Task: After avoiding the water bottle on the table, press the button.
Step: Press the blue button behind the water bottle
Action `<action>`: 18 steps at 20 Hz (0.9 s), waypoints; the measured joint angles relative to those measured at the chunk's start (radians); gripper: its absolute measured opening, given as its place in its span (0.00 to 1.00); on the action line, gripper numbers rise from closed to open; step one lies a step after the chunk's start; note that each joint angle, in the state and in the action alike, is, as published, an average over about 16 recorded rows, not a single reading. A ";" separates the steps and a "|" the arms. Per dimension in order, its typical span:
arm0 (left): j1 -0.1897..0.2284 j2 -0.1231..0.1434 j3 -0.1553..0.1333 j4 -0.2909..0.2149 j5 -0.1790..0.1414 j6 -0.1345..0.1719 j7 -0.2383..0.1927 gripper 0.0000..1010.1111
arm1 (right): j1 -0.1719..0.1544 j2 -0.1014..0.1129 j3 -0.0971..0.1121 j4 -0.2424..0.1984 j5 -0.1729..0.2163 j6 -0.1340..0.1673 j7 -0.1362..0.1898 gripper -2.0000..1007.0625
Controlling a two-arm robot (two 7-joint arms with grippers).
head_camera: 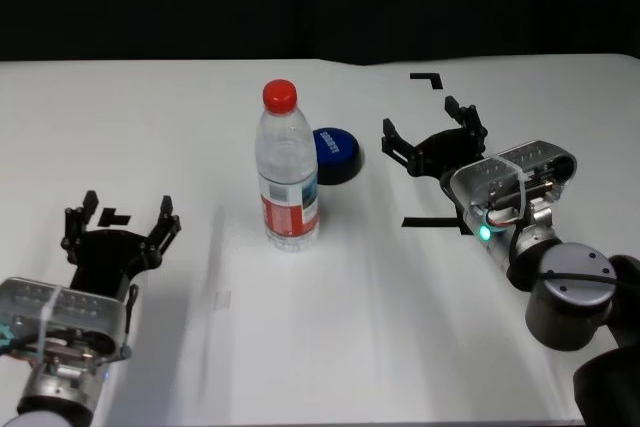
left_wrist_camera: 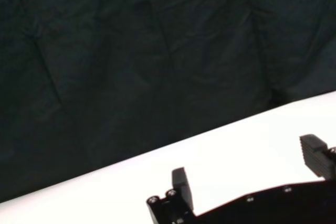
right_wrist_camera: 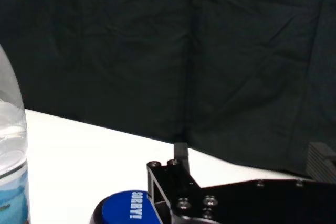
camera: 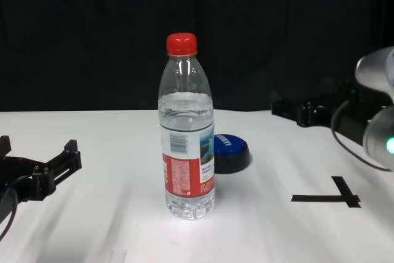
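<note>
Both sets of jaws stand spread wide and hold nothing. On the right, the right gripper (head_camera: 436, 134) hangs well above the table (head_camera: 180, 117), its jaws pointing toward the far left, right of the button (head_camera: 335, 155) and a little apart from it; the head view shows white table between the nearest fingertip and the button's rim. From the right wrist view the button (right_wrist_camera: 126, 209) lies just ahead of that gripper's dark frame, with part of the water bottle (right_wrist_camera: 11, 171) showing at the picture's edge. The water bottle (head_camera: 286, 169) stands upright near the middle of the table, red cap on, holding clear water, with its label around the lower half. It stands nearer to the robot than the button and slightly to its left, so that in the chest view the water bottle (camera: 186, 130) covers the left edge of the button (camera: 229, 152). Black tape marks (head_camera: 430, 222) lie on the table beneath the right arm and at the far right. Parked at the near left, the left gripper (head_camera: 120, 227) sits well above the table, well apart from the bottle.
</note>
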 joint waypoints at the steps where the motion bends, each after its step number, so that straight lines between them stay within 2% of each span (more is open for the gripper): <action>1: 0.000 0.000 0.000 0.000 0.000 0.000 0.000 0.99 | 0.007 0.000 0.000 0.008 0.000 -0.001 0.003 1.00; 9: 0.000 0.000 0.000 0.000 0.000 0.000 0.000 0.99 | 0.059 0.005 -0.007 0.070 0.004 -0.013 0.022 1.00; 18: 0.000 0.000 0.000 0.000 0.000 0.000 0.000 0.99 | 0.109 -0.001 -0.020 0.141 0.003 -0.027 0.028 1.00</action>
